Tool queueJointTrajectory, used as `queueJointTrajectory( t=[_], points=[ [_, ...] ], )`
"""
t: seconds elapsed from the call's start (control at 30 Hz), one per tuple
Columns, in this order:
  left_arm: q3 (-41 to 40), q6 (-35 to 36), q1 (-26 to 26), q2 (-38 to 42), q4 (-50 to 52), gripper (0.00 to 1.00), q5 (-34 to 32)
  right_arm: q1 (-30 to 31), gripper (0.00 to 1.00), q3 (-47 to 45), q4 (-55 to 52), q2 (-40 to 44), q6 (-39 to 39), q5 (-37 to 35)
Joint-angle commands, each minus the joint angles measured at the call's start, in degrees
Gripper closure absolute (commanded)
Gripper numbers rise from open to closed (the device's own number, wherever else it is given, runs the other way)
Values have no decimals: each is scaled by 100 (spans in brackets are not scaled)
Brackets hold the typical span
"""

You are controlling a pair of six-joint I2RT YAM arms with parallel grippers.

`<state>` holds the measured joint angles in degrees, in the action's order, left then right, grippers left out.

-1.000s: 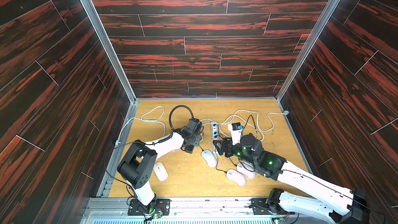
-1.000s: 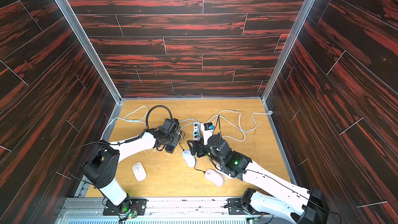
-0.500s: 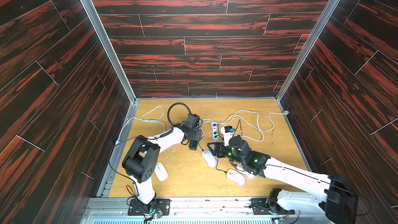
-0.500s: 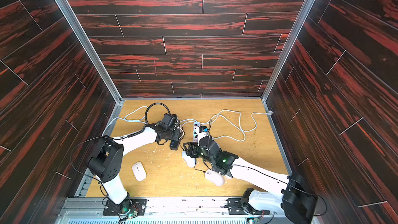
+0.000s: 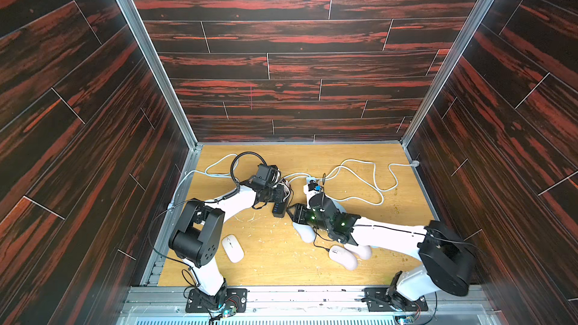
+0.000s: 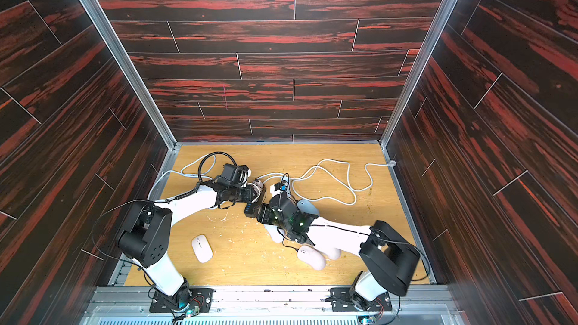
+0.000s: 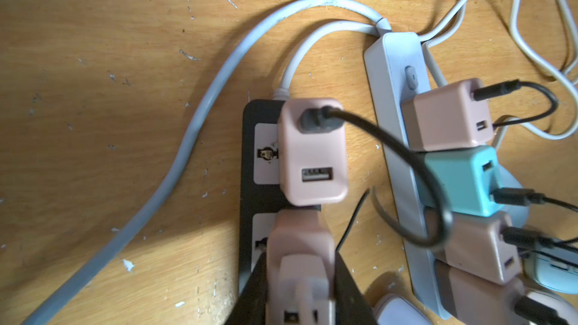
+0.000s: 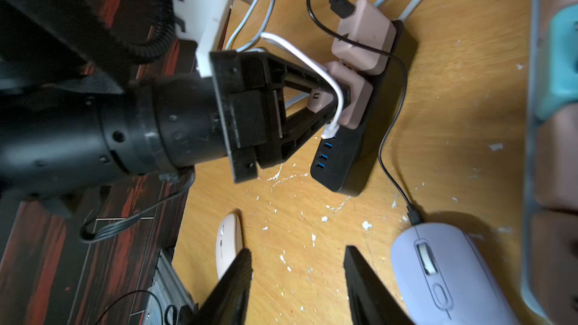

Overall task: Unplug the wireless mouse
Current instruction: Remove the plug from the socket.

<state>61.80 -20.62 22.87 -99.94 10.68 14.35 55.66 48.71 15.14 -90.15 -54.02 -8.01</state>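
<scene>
- Step, as I judge it: brace the strip and reach for the plug. The left gripper [image 7: 301, 276] pinches a pink adapter [image 7: 300, 242] seated on the black strip [image 8: 350, 167].
- The right gripper [image 8: 297, 254] is spread and empty above the table, just beside the mouse [image 8: 438, 273].
- The mouse lies on the table near the black strip's end. Its cable [image 8: 391, 139] runs from a plug [image 8: 414, 215] at its nose to the second adapter [image 7: 312, 151].
- Next, probably: line the right jaws up on that plug and pull straight, without dragging the mouse.
- The black strip carries two pink adapters. The white strip [image 7: 394, 67] carries three pink ones and a teal adapter [image 7: 459, 179].
</scene>
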Motion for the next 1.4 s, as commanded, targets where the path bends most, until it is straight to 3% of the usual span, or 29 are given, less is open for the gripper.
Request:
queueJointTrajectory(
  t=[0.0,0.43,1.0,1.37],
  points=[
    [-161,-14,-148,181,7,100,404,33,49,289,209,-406,-211,90],
    [-323,-58,-333,265,-105,100,633,-182,50,960,206,-1621,-733,158],
    [-414,-364,-704,194,-440,100,1372,-339,39,1428,-72,-2294,-1110,315],
    [-446,-505,-879,124,-597,100,1667,-415,38,1782,-426,-2595,-1266,400]
  ],
)
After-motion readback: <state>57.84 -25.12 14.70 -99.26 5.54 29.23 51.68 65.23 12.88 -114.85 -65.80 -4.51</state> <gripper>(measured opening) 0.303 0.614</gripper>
